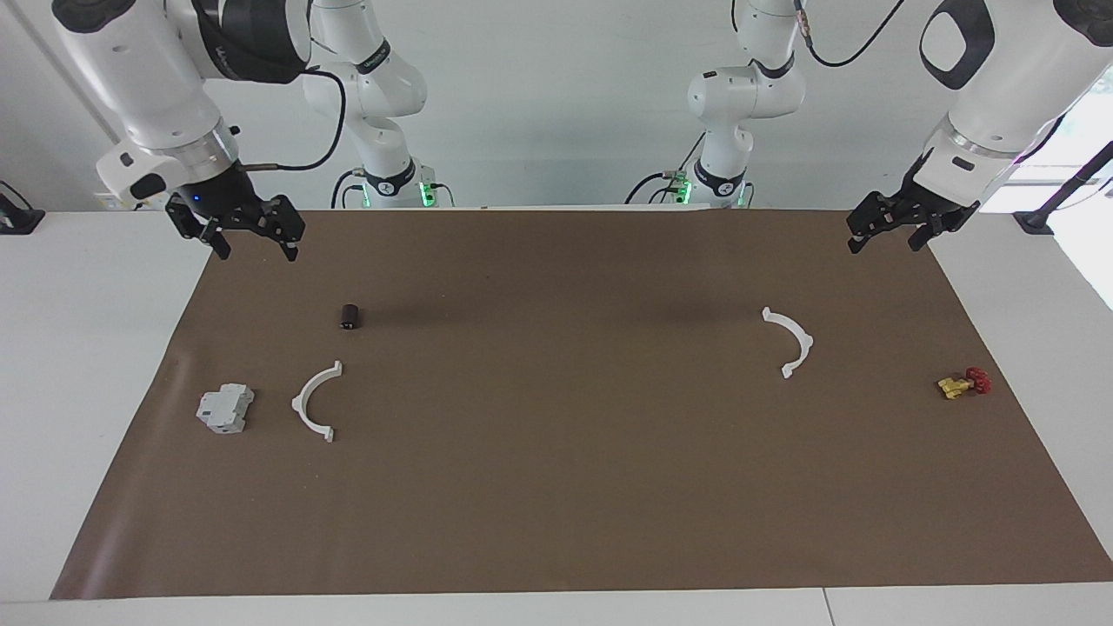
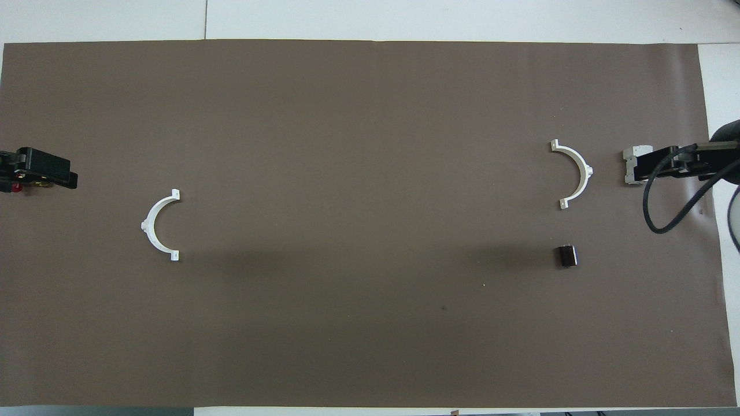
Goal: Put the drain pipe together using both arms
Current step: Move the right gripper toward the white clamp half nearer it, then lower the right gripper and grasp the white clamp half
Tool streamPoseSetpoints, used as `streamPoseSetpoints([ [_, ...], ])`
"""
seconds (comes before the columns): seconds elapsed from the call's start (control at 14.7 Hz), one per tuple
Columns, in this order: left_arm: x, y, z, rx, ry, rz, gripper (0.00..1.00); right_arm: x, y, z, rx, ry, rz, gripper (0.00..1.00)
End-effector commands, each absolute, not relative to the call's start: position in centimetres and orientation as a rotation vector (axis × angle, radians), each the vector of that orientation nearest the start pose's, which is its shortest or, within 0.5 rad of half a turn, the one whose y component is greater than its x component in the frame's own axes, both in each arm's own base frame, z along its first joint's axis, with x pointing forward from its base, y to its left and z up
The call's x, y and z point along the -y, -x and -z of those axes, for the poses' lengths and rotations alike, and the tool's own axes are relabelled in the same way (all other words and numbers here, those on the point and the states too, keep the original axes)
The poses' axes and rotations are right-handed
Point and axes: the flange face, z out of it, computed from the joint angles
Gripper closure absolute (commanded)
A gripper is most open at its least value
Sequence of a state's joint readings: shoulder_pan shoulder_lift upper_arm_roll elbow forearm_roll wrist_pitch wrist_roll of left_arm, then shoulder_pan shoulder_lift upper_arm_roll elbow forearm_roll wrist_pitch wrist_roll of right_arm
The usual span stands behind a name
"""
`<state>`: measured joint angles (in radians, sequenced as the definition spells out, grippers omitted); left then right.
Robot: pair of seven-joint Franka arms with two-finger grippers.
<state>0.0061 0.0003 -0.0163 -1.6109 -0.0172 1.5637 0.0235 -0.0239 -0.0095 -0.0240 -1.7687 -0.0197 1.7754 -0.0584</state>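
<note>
Right now my right claw [image 1: 254, 236] hangs released, fingers spread and holding nothing, up in the air over the brown mat's [image 1: 556, 487] edge at the right arm's end of the table [image 1: 78, 365]. My left claw [image 1: 885, 233] hangs the same way, spread wide and bare, over the mat's edge at the left arm's end. Out from the right claw, a small dark cylinder [image 1: 349, 316] lies on the mat, and farther from us sits one white half-ring [image 1: 315, 402] of the drain pipe, flat on the mat, with a grey blocky part [image 1: 225, 408] beside it toward the table's edge. In the overhead view my right claw [image 2: 665, 164] partly covers that grey part [image 2: 630, 156], though the facing view shows it well above it. Out from the left claw lies the other white half-ring [image 1: 791, 341], flat as well, and a little red and yellow piece [image 1: 963, 383] rests near the mat's edge. Both halves lie well apart, unjoined, open sides facing each other across the mat's middle.
</note>
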Motion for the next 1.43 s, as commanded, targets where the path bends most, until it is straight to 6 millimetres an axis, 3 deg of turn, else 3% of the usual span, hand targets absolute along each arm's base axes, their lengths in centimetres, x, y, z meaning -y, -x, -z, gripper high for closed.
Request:
streamPoseSetpoints([
  [0.0, 0.6, -54.3, -60.7, -0.058, 3.16, -0.07, 0.0, 4.9, -58.2, -48.6, 0.134, 3.145, 0.03, 0.0],
  [0.14, 0.5, -54.3, -60.7, -0.055, 3.16, -0.07, 0.0, 5.2, -59.5, -42.8, 0.189, 3.148, 0.089, 0.0],
  [0.27, 0.5, -54.3, -60.7, -0.055, 3.16, -0.07, 0.0, 5.7, -60.0, -38.2, 0.34, 3.146, 0.155, 0.0],
  [0.34, 0.5, -54.3, -60.7, -0.055, 3.16, -0.07, 0.0, 5.7, -60.5, -36.3, 0.362, 3.143, 0.136, 0.01],
  [0.54, 0.6, -54.3, -60.7, -0.058, 3.16, -0.07, 0.0, 6.1, -61.2, -33.0, 0.464, 3.132, 0.117, 0.21],
  [0.68, 0.5, -54.3, -60.7, -0.055, 3.16, -0.07, 0.0, 7.9, -61.6, -31.3, 0.437, 3.134, 0.103, 0.27],
  [0.81, 0.6, -54.3, -60.7, -0.058, 3.16, -0.07, 0.0, 8.0, -61.8, -31.2, 0.425, 3.135, 0.103, 0.35],
  [1.02, 0.6, -54.3, -60.7, -0.058, 3.16, -0.07, 0.0, 7.9, -61.9, -30.2, 0.338, 3.097, 0.119, 0.37],
  [1.36, 0.5, -54.3, -60.7, -0.055, 3.16, -0.07, 0.0, 7.5, -62.0, -30.0, 0.344, 3.092, 0.125, 0.46],
])
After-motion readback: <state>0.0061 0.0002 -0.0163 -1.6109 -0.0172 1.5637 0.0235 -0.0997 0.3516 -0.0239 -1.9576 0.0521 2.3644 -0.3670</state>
